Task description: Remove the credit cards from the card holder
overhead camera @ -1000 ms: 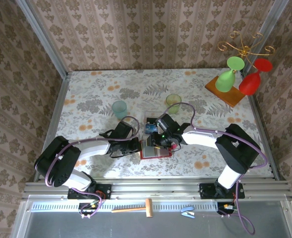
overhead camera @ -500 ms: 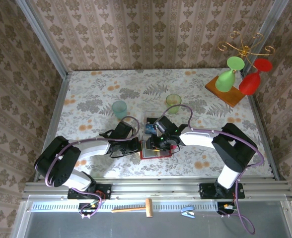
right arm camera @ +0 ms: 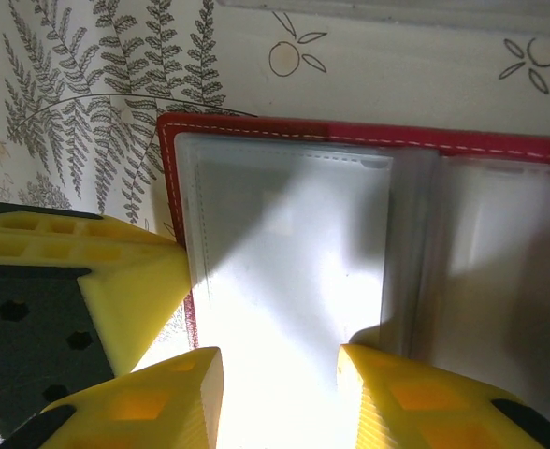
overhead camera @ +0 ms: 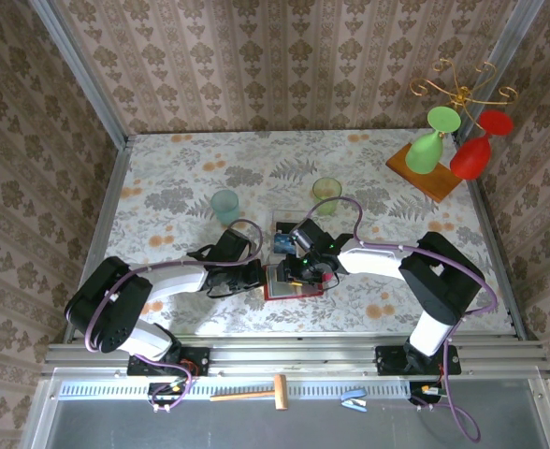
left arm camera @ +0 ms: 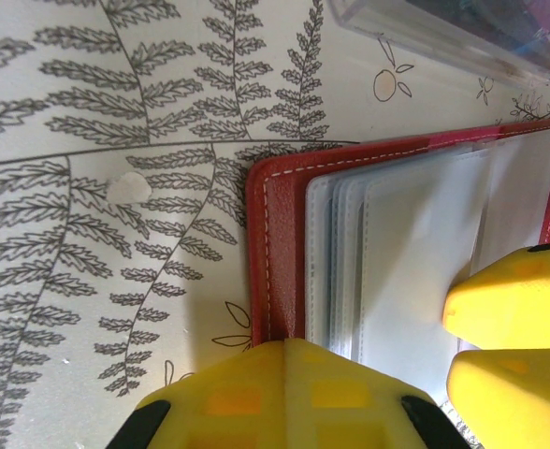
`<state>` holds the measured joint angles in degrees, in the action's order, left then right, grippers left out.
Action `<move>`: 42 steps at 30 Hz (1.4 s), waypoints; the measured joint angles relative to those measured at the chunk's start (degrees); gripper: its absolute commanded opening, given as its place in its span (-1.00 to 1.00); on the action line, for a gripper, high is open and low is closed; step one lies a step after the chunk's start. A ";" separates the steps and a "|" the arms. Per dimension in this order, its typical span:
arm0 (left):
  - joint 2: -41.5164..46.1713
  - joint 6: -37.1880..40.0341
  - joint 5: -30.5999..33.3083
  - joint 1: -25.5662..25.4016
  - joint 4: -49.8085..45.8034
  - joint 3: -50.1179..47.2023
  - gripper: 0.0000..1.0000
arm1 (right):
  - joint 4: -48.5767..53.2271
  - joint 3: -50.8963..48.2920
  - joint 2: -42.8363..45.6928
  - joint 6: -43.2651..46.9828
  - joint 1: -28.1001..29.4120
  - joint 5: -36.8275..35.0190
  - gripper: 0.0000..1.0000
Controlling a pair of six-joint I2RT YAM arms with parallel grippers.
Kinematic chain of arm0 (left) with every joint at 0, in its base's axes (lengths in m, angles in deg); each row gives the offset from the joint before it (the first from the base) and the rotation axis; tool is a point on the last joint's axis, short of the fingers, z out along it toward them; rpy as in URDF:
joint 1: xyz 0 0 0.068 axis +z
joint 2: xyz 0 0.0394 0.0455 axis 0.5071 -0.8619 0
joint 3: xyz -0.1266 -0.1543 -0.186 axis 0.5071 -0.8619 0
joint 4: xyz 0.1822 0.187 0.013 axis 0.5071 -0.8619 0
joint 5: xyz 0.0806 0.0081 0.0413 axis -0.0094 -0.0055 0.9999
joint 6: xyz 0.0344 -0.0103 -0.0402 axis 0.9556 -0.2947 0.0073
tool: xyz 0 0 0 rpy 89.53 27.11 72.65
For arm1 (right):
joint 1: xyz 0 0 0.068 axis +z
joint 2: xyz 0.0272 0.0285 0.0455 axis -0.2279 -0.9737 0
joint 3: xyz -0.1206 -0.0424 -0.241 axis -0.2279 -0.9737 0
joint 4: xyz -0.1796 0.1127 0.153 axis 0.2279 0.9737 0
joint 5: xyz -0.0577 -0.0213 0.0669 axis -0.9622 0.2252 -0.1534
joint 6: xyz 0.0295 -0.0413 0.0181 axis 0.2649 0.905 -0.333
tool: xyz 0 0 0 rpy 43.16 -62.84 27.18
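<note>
Nearest, on the metal shelf (overhead camera: 116, 388) in front of the arm bases, lie a hammer (overhead camera: 252, 394) and a blue clip (overhead camera: 354, 400). Just beyond, both arms reach inward to the card holder (left arm camera: 277, 234), which lies open on the flowered table (overhead camera: 181, 187) between them, its cloudy plastic pockets (right arm camera: 284, 243) facing up. The left gripper (left arm camera: 289, 354) is closed tight, its tips set against the holder's left red edge; whether they pinch the cover I cannot tell. The right gripper (right arm camera: 277, 360) is part open, its two fingers down on the top pocket with a gap between them, nothing clearly held. Just behind the holder sits a clear box (overhead camera: 284, 234) with something blue inside. Farther back stand a teal cup (overhead camera: 225, 205) and a yellow-green cup (overhead camera: 326, 194), and at the far right corner a wooden board (overhead camera: 429, 173) with a green glass (overhead camera: 431, 140) and a red glass (overhead camera: 476, 150).
</note>
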<state>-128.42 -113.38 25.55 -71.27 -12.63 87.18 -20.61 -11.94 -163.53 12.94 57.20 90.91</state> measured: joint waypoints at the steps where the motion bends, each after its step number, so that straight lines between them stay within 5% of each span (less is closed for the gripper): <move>1: 0.00 0.00 0.00 0.00 0.00 0.00 -0.85 | 0.04 0.02 0.00 0.07 0.00 -0.11 -0.20; 42: 0.52 1.36 0.59 0.79 -3.65 3.45 -0.84 | -1.11 -2.86 1.44 0.31 -1.79 -1.42 -0.20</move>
<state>-127.90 -112.03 26.14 -70.48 -16.28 90.63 -21.72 -14.80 -162.09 13.24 55.41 89.49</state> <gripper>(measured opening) 0.081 0.398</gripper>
